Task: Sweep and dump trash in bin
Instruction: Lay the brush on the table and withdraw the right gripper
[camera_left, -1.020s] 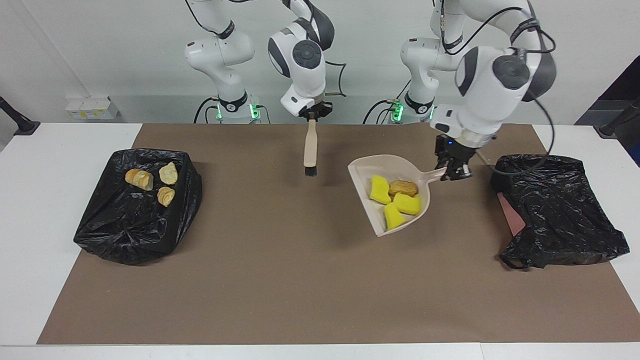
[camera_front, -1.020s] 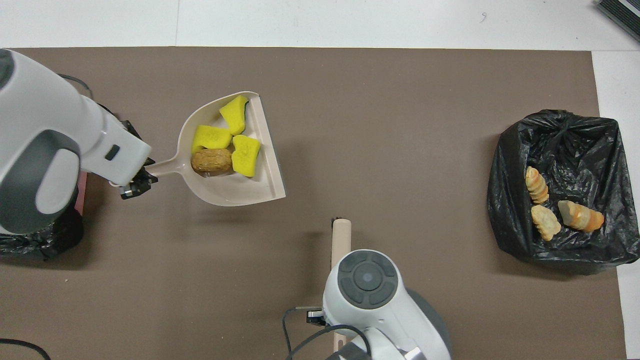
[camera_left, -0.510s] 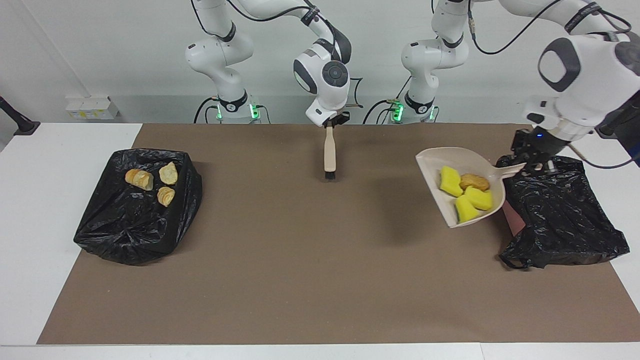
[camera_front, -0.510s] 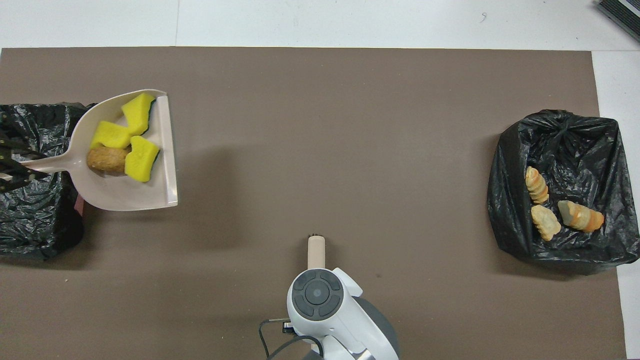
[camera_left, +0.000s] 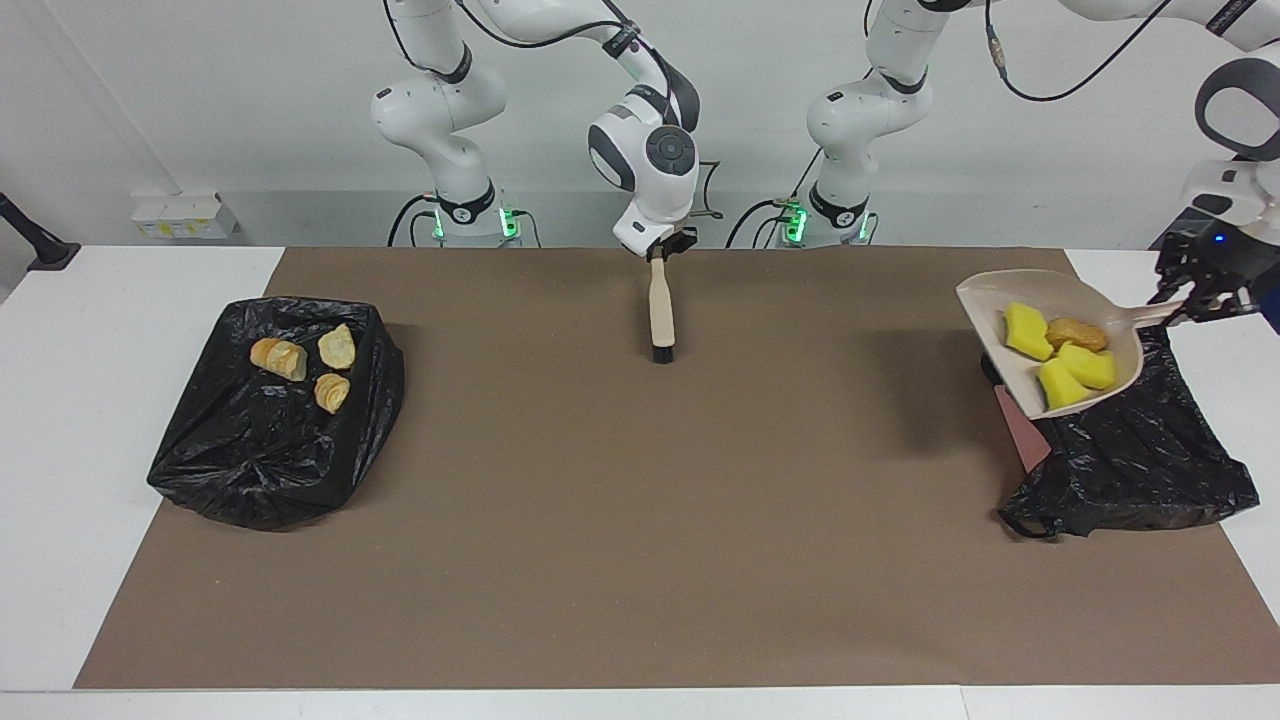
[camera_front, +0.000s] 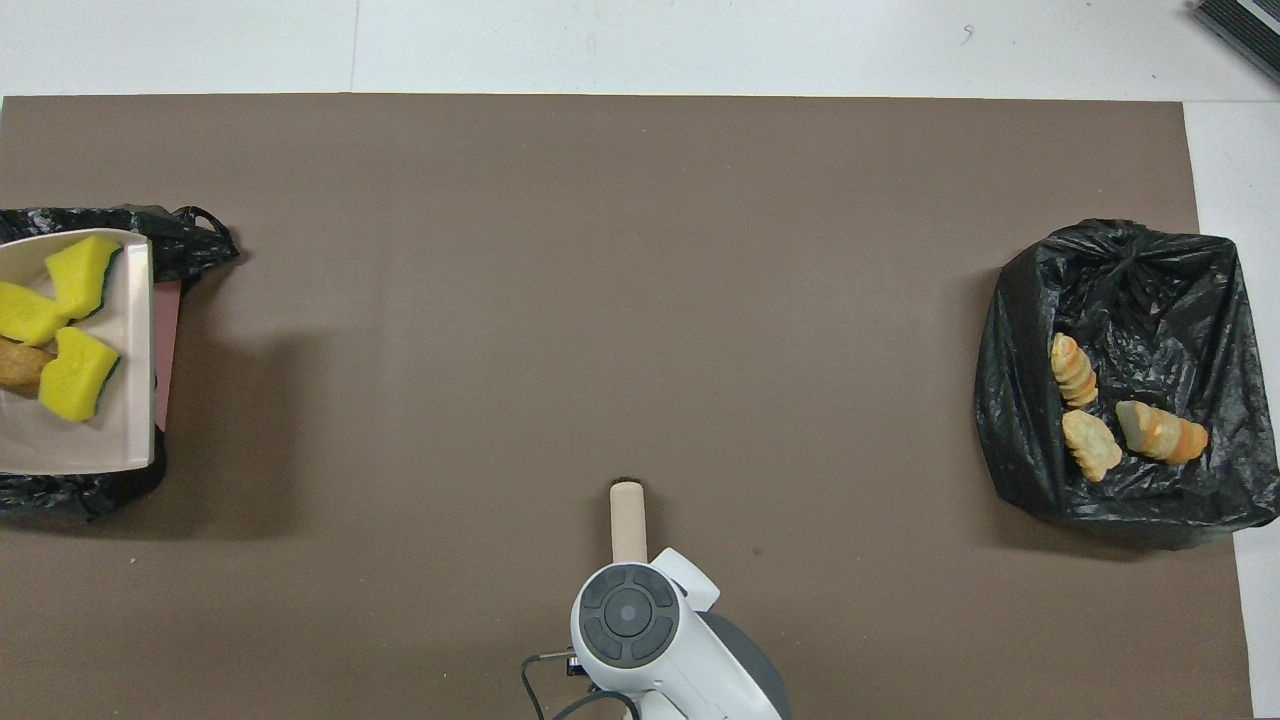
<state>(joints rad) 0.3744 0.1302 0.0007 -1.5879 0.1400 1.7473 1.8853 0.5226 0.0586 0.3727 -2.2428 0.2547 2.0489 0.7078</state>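
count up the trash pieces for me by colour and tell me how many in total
Tan-orange bread chunks: 3, in the black bag toward the right arm's end
Yellow spongy wedges: 3, in the dustpan
Brown crusty lump: 1, in the dustpan
Total: 7

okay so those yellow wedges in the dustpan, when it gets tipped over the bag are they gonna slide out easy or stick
The yellow wedges look spongy and light, so they would probably tumble out rather than stick. The dustpan, held by the left claw over the black bag, looks smooth, which should help. Being soft, they may bounce on landing.
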